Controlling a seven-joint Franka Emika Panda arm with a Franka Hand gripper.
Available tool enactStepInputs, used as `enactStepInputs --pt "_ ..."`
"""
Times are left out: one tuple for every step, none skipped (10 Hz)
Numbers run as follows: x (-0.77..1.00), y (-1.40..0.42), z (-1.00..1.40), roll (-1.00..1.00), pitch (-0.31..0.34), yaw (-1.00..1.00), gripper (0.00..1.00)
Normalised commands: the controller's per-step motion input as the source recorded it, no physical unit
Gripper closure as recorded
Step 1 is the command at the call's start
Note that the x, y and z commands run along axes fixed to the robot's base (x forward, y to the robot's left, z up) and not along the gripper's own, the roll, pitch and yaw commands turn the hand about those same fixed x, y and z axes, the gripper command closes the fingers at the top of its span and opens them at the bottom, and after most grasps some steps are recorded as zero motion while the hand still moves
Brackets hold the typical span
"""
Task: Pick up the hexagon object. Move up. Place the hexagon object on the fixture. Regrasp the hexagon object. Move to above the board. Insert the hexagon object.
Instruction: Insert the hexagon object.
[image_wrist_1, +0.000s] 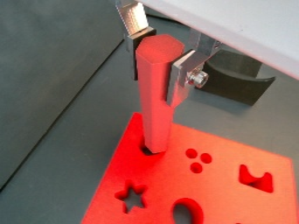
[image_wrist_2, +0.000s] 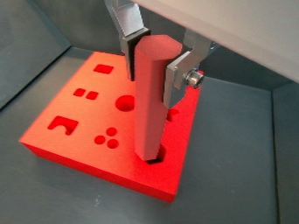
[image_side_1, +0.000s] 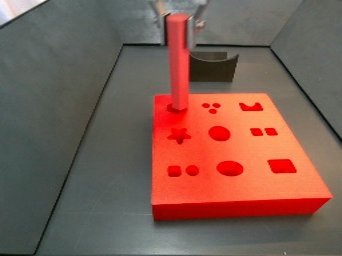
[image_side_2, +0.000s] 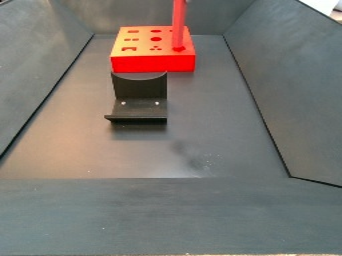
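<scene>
Currently one hexagon object is held upright just above one board hole, gripper clamped on its top; one fixture nearby.

No text, label, brand, number or sign is showing anywhere: nothing readable is appearing on the board, the hexagon object, the fixture, or the gripper hanging over the board's corner.
</scene>
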Motion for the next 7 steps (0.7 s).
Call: enactStepInputs --pt "-0.24 0.00 -0.09 -0.03 -0.069 -0.05 1.00" --pt "-0.14 0.00 -0.05 0.00 -0.027 0.00 1.00" --pt "0.00 0.00 -0.07 0.00 0.000 0.00 1.00" --pt "0.09 0.00 -0.14 0.00 -0.003 0.00 1.00" --pt "0.11 0.00 -0.19 -0.04 -0.031 0.00 1.00" --pt "0.11 0.00 -0.16 -0.07 -0.046 0.00 1.00" --pt "0.06 0.00 -0.12 -0.09 -0.054 0.00 1.00"
